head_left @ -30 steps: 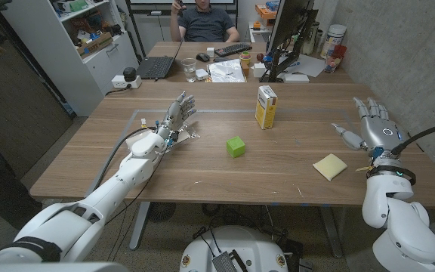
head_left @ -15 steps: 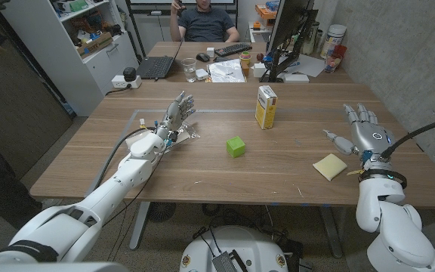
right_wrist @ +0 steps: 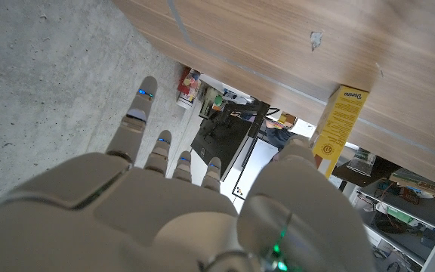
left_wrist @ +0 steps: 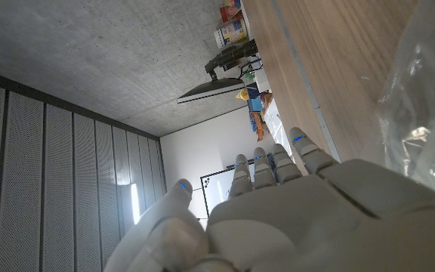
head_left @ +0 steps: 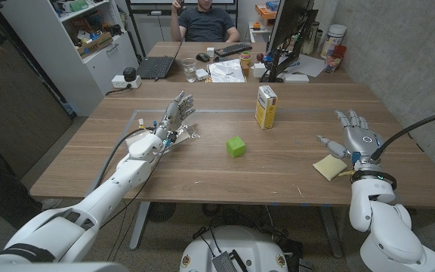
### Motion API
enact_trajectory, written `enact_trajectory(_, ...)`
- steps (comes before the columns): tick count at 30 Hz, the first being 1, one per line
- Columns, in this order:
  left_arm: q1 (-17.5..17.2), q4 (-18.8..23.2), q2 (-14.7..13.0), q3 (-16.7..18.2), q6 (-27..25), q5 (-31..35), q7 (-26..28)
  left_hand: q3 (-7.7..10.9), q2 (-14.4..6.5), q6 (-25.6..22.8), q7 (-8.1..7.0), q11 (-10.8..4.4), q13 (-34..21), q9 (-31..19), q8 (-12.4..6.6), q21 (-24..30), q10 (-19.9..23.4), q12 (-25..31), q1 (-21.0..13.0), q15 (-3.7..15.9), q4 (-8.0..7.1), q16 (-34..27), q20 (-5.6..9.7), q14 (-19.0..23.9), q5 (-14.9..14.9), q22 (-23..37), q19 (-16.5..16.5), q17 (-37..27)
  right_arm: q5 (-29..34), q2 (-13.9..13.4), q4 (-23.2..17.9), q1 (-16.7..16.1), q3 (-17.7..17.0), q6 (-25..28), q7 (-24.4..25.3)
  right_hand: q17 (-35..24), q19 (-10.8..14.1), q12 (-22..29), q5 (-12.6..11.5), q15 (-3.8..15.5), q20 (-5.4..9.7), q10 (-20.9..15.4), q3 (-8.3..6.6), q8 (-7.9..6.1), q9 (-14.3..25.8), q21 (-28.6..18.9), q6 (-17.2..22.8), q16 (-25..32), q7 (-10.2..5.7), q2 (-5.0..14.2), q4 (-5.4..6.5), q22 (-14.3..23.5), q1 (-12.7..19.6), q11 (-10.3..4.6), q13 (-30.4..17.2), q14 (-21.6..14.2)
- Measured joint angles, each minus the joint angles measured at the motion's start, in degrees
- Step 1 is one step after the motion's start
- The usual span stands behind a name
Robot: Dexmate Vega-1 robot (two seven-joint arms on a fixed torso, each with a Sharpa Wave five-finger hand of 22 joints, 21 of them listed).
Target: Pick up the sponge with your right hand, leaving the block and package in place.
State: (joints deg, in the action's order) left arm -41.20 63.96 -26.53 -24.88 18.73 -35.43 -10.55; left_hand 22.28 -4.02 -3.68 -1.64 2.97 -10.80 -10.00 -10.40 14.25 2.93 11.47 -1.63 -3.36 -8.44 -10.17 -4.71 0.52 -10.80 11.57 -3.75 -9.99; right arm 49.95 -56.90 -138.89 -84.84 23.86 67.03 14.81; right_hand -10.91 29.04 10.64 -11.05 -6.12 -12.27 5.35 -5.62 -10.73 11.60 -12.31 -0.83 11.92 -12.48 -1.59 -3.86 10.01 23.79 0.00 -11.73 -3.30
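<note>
Right robot hand (head_left: 351, 140) hung spread wide and empty well above the table, beyond and to the right of the yellow sponge (head_left: 328, 166) near the worktop's (head_left: 202, 170) right edge. Closing off-centre could push the sponge off the edge. Block (head_left: 236, 146) and package (head_left: 266, 106) stood well apart, safe.

We log a wooden surface (head_left: 202, 170) with visible plank grain and a faint pale rectangular outline on its far half. On it: a green block (head_left: 236, 146) near the middle; a yellow-and-white package (head_left: 266, 106) standing upright beyond the block, toward the far edge; a pale yellow sponge (head_left: 328, 167) lying flat near the right side, well apart from the block. We also see crinkled clear plastic (head_left: 185, 134) on the left part. In the right wrist view the package (right_wrist: 340, 126) stands upright on the boards.
</note>
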Motion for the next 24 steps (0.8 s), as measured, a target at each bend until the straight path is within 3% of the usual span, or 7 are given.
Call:
enact_trajectory(8,-0.2,0.39,-0.17,0.07,0.0,-0.12,0.02,0.0,0.0,0.0,0.0,0.0,0.0,0.0,0.0,0.0,0.0,0.0,0.0,0.0,0.0,0.0,0.0,0.0,0.0,0.0,0.0,0.0,-0.45,-1.48,0.85,2.8,2.87,0.55,-0.24,0.0,0.61,0.0,0.0,0.0,0.2,0.0,0.24,-0.36,0.0,0.0,0.0,0.0,0.0,0.0,-0.24,-0.12,0.0,0.0,0.0,0.0)
enact_trajectory(10,-0.78,1.68,-0.62,0.15,0.0,-0.14,0.02,0.0,0.0,0.0,0.0,0.0,0.0,0.0,0.03,0.0,0.0,0.0,0.0,0.0,0.0,0.0,0.0,0.0,0.0,0.0,0.0,0.0,-2.9,-1.98,1.04,3.66,3.76,3.19,-1.16,0.0,0.6,0.0,0.0,0.0,0.2,-0.01,0.24,-0.36,0.0,0.0,0.0,0.0,0.0,0.0,-0.24,-0.15,0.0,0.0,0.0,0.0)
enact_trajectory(24,-1.7,4.0,-1.33,0.17,-0.17,-0.08,0.31,0.0,0.0,0.0,0.0,0.0,0.0,0.0,0.03,0.0,0.0,0.0,0.0,0.0,0.0,0.0,0.0,0.0,0.0,0.0,0.0,0.0,-9.28,-5.11,1.46,7.5,8.31,7.34,-0.53,-0.01,1.12,0.0,0.0,-0.32,0.09,0.7,0.24,-0.36,-0.01,0.0,0.43,0.0,0.0,0.0,-0.24,-0.15,0.0,-0.06,-0.01,-0.32)
